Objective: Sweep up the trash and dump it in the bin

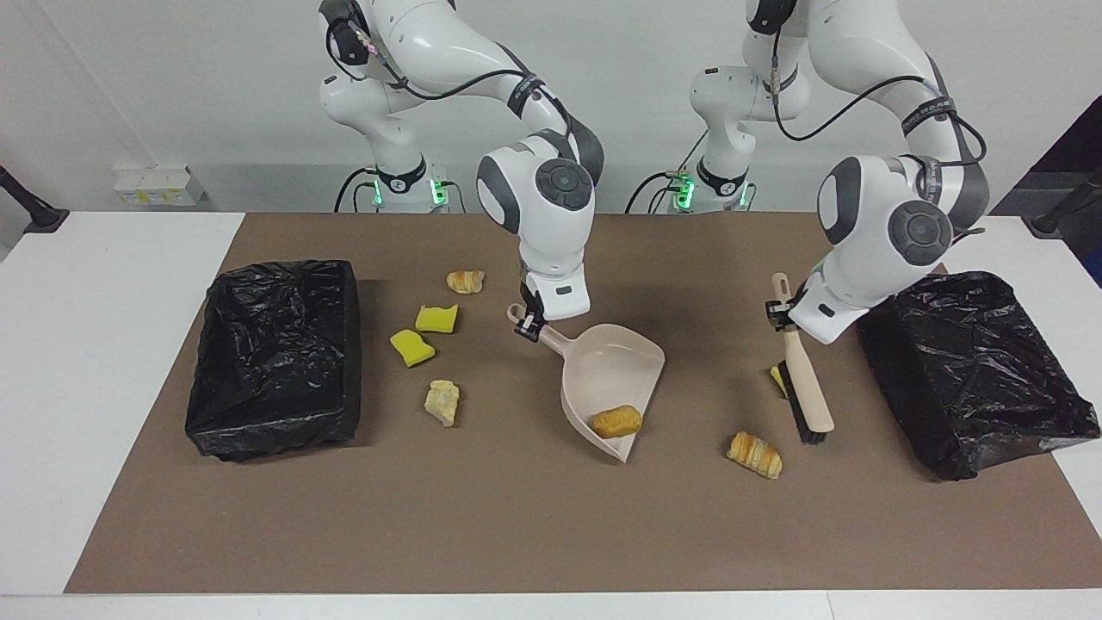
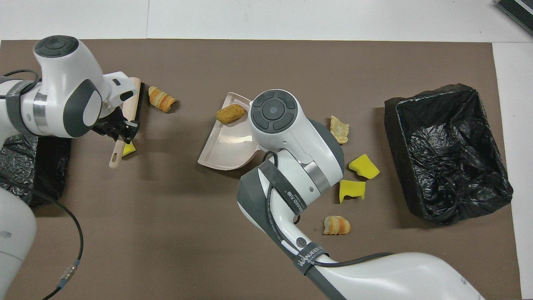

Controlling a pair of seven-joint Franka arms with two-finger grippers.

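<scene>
My right gripper (image 1: 532, 325) is shut on the handle of the beige dustpan (image 1: 613, 372), which tilts with its lip down on the mat; its fingers are hidden under the arm in the overhead view. An orange-brown lump (image 1: 616, 421) lies in the pan (image 2: 227, 146) near the lip. My left gripper (image 1: 782, 314) is shut on the brush (image 1: 807, 383), bristles low by the mat. A yellow sponge chunk (image 2: 129, 148) sits just under the brush handle, and a striped bread lump (image 1: 754, 454) lies beside the brush head.
Two yellow chunks (image 1: 436, 318) (image 1: 411, 347), a pale beige lump (image 1: 442, 401) and a bread lump (image 1: 465, 281) lie toward the right arm's end, beside a black-lined bin (image 1: 275, 353). A second black-lined bin (image 1: 973, 370) stands at the left arm's end, close to the brush.
</scene>
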